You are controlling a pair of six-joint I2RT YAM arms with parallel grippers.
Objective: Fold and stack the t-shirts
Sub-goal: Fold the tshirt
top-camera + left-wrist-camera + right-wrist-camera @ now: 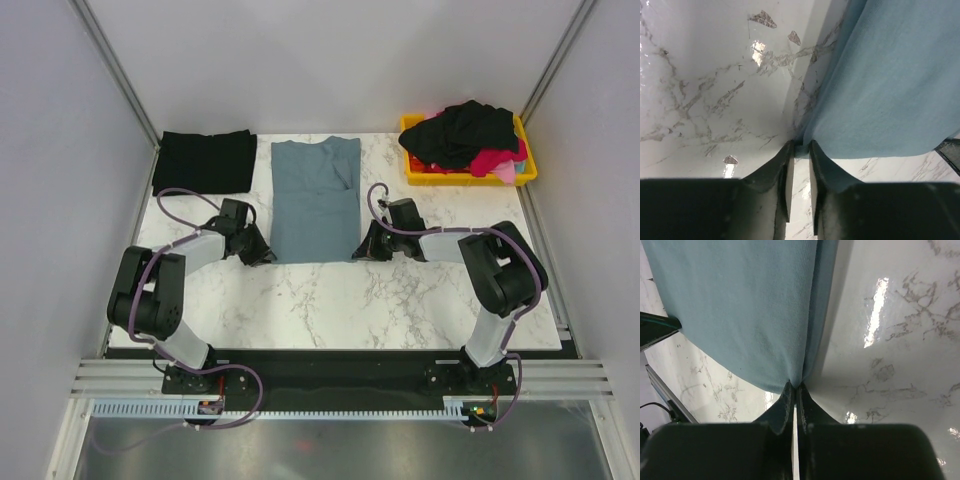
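A slate blue-grey t-shirt (315, 200) lies folded lengthwise on the marble table, collar at the far end. My left gripper (263, 252) is at its near left corner; in the left wrist view the shirt (890, 85) has its corner pinched between the narrowly parted fingertips (800, 148). My right gripper (366, 249) is shut tight on the near right corner, and the cloth (750, 315) bunches at the tips (794, 386). A black t-shirt (205, 160) lies folded at the far left. More shirts, black (470, 130) and pink-red (492, 160), are heaped in the bin.
A yellow plastic bin (455, 178) stands at the far right corner of the table. Grey walls with metal rails close in the left, right and back. The marble top (350, 300) runs bare between the blue-grey shirt and the arm bases.
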